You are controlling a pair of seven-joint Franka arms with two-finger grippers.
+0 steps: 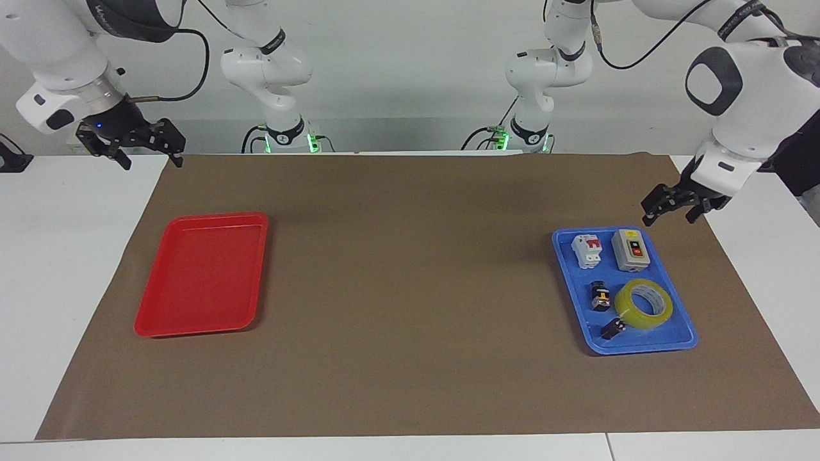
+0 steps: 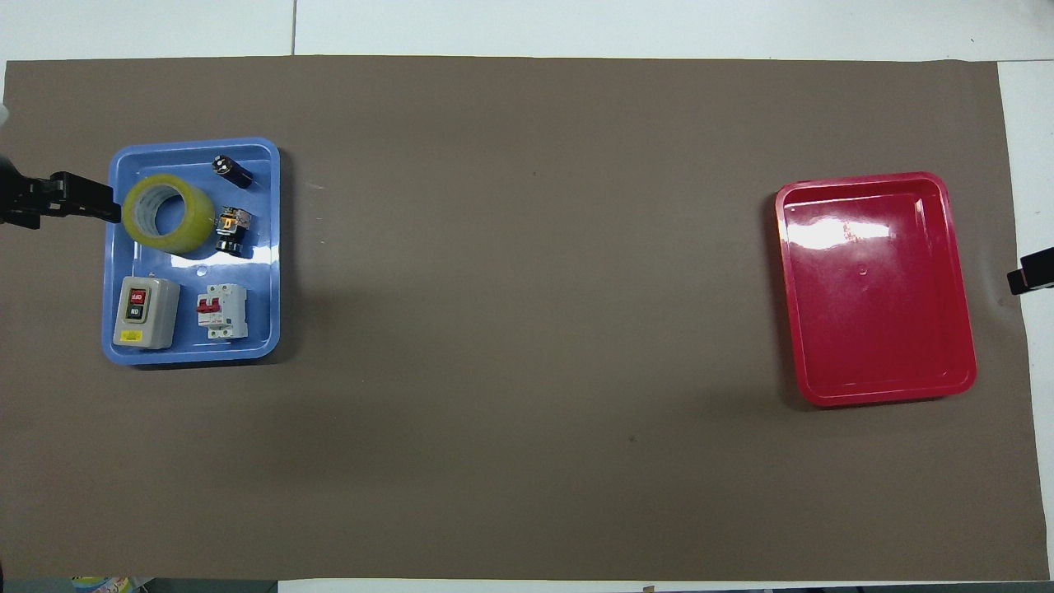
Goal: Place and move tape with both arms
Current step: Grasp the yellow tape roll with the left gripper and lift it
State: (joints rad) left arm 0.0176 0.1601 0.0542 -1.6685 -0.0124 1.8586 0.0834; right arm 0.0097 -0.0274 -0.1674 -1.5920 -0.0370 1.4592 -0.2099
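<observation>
From the facing camera I see the tape (image 1: 644, 303) lying flat in the blue tray (image 1: 682, 339), at the tray's corner farthest from the robots on the left arm's end of the desk. A grey switch box (image 1: 632, 250) and a white breaker (image 1: 588, 250) sit at the tray's nearer edge, and two small black parts (image 1: 600, 296) lie beside the roll. My left gripper (image 1: 667, 211) hangs in the air over the tray's outer edge beside the tape, jaws spread apart and empty. My right gripper (image 1: 130, 147) waits over the mat's corner at the right arm's end, jaws released too. The red tray (image 1: 144, 326) lies well apart from it.

From overhead, the left gripper (image 2: 97, 209) covers the blue tray's (image 2: 189, 356) outer edge just beside the tape (image 2: 169, 213). Only a tip of the right gripper (image 2: 1029, 281) shows beside the red tray (image 2: 881, 395).
</observation>
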